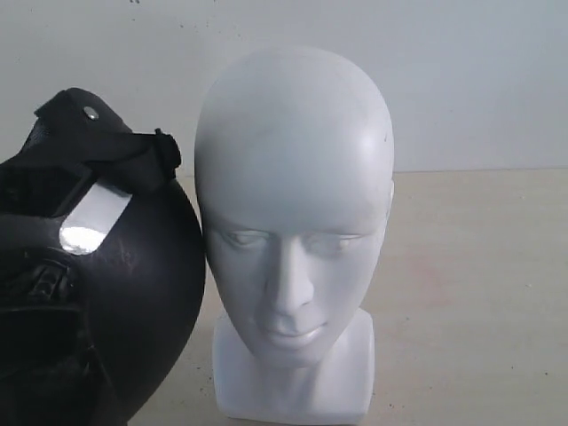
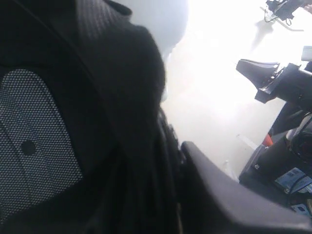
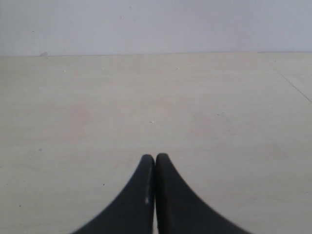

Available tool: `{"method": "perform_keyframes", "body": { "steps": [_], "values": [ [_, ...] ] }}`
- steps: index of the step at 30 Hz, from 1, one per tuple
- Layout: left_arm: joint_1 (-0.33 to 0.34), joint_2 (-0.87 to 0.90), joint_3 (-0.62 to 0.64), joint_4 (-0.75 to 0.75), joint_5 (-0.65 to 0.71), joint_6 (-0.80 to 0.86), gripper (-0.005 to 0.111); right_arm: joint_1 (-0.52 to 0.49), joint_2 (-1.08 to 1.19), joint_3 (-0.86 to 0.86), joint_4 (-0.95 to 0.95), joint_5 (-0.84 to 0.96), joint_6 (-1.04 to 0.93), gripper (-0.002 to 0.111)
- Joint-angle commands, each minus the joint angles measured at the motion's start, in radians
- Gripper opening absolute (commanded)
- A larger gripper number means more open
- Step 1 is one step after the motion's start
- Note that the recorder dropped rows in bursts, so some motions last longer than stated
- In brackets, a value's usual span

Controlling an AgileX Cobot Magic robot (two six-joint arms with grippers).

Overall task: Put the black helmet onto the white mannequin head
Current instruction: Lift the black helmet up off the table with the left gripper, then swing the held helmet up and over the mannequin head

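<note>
The white mannequin head stands upright on its blocky neck base in the middle of the exterior view, face toward the camera. The black helmet is at the left, its shell touching the head's cheek, with a strap flap and shiny visor strip on top. In the left wrist view the helmet's dark padded lining fills most of the frame. My left gripper is clamped on the helmet's rim; one finger shows outside, the other is hidden inside. The head's crown shows behind. My right gripper is shut, empty, over bare table.
The pale table stretches to the right of the head, with a plain wall behind. In the left wrist view, black arm hardware and cables stand at the table's far side.
</note>
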Motion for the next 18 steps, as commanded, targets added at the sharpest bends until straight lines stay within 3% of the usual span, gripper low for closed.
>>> {"method": "perform_keyframes", "body": {
  "steps": [1,7,13,18],
  "values": [
    [-0.008,-0.046,-0.018,-0.016,-0.067,0.053,0.004,0.003,-0.005,0.000,-0.001,-0.003,0.001,0.000],
    [-0.008,-0.098,-0.018,0.155,-0.007,-0.069,0.004,0.003,-0.005,0.000,-0.001,-0.003,0.001,0.000],
    [-0.008,-0.173,-0.018,0.232,0.000,-0.150,0.004,0.003,-0.005,0.000,-0.001,-0.003,0.001,0.000],
    [-0.008,-0.222,-0.018,0.366,0.019,-0.306,0.004,0.003,-0.005,0.000,-0.001,-0.003,0.001,0.000]
  ]
}}
